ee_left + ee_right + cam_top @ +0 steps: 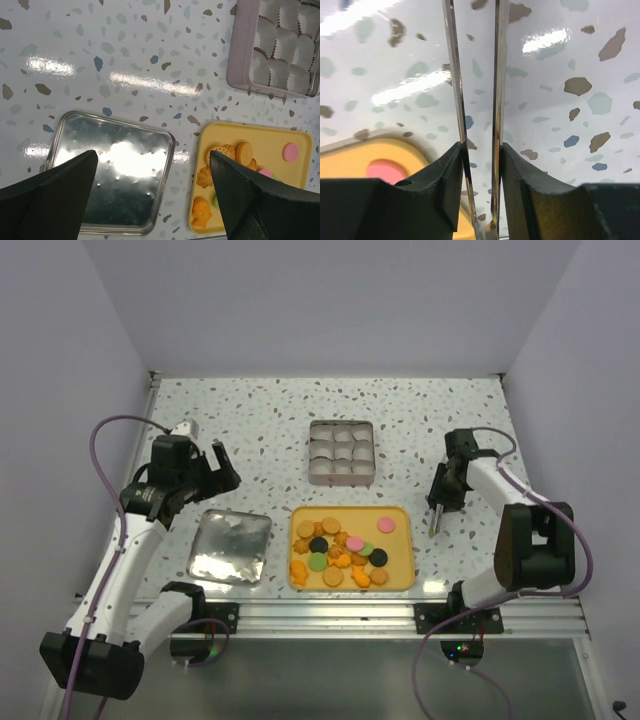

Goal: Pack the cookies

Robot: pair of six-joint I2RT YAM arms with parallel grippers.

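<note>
The cookies (pixel 340 548) lie in a heap on a yellow tray (pixel 402 558): orange and tan biscuits, with black, green and pink discs. A square tin (pixel 342 480) lined with white paper cups stands behind the tray. My left gripper (pixel 222 468) is open and empty, high above the table to the left. In its wrist view (pixel 152 155) it looks down on a metal lid (pixel 110 175) and the tray's left cookies (pixel 235 152). My right gripper (pixel 440 502) is shut on metal tongs (pixel 434 528), just right of the tray. The tongs' blades (pixel 497 75) pass between its fingers.
The shiny metal lid (pixel 230 546) lies flat left of the tray. The tin's pinkish wall (pixel 240 50) and its paper cups (pixel 285 45) show at the upper right of the left wrist view. The tray corner (pixel 350 160) and a pink disc (pixel 385 170) show left of the right fingers.
</note>
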